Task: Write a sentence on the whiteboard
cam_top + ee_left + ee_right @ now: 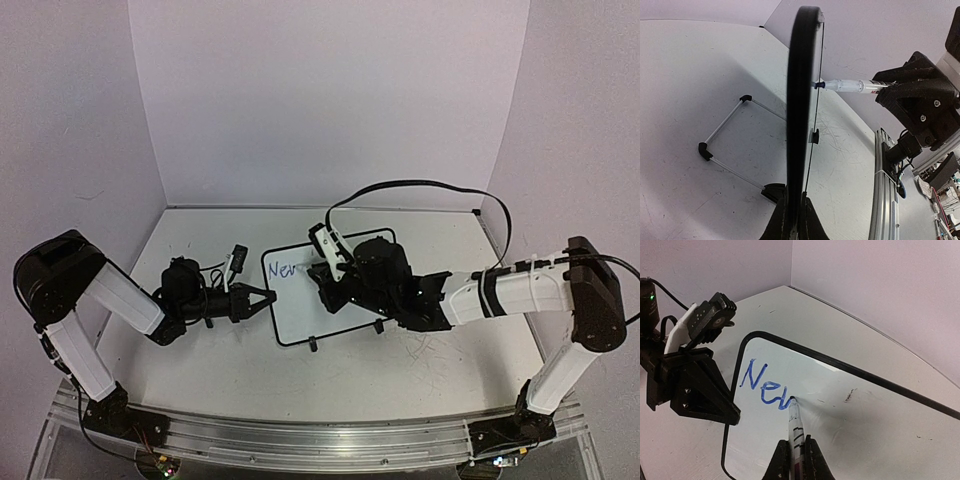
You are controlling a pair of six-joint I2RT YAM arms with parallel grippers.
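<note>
The whiteboard (310,315) stands tilted at mid-table, its black frame seen edge-on (801,100) in the left wrist view. My left gripper (268,297) is shut on its left edge, fingertips (792,220) pinching the frame. My right gripper (796,460) is shut on a marker (795,425). The marker's blue tip touches the board (865,430) at the end of the sentence's blue letters "New" (762,385), near the top left corner. In the left wrist view the marker (850,86) meets the board face from the right.
A wire stand (730,145) props the board from behind. A faint grey smudge (850,395) marks the board's middle. White walls close in the back and both sides. An aluminium rail (320,440) runs along the near edge. A black cable (420,185) loops above the right arm.
</note>
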